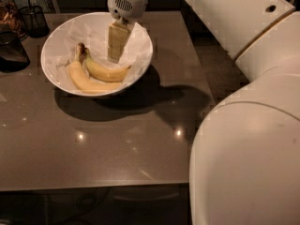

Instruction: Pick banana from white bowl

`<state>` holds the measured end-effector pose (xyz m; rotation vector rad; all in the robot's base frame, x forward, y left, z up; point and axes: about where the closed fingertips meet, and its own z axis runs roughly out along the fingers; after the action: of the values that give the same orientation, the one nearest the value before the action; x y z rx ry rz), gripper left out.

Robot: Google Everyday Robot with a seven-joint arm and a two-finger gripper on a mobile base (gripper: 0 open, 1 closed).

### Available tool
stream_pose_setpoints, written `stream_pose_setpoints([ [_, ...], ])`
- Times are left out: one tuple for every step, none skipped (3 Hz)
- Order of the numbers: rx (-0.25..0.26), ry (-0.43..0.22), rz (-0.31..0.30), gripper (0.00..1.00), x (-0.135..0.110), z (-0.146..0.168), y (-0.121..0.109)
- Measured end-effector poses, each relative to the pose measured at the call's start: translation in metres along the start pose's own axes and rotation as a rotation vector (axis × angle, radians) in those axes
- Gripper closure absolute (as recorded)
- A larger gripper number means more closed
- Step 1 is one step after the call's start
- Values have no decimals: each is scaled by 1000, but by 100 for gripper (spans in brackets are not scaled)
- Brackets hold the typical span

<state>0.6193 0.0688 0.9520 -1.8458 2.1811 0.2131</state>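
Note:
The white bowl (56, 41), lined with crumpled white paper, stands at the back left of the table. Two bananas lie in it side by side. The banana (107, 73), the deeper yellow one, is the inner curve nearer the bowl's middle. A paler banana (86, 82) lies along its outer side. My gripper (115, 56) hangs straight down from the wrist into the bowl. Its tip is just above the right half of the banana, and it holds nothing that I can see.
A dark wire-mesh cup (33, 18) and a dark jar-like object (10, 50) stand at the table's left edge to the left of the bowl. My large white arm (243, 139) fills the right side. The table's front edge runs across below.

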Motion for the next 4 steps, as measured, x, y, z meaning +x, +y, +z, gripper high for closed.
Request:
stream_pose_setpoints([
  [-9,10,-2,37,-5,10,-8],
  [-16,31,-8,39,-11,23,-14],
  [-30,53,-4,50,-13,38,-20],
  [-41,68,-5,49,-14,50,-24],
])
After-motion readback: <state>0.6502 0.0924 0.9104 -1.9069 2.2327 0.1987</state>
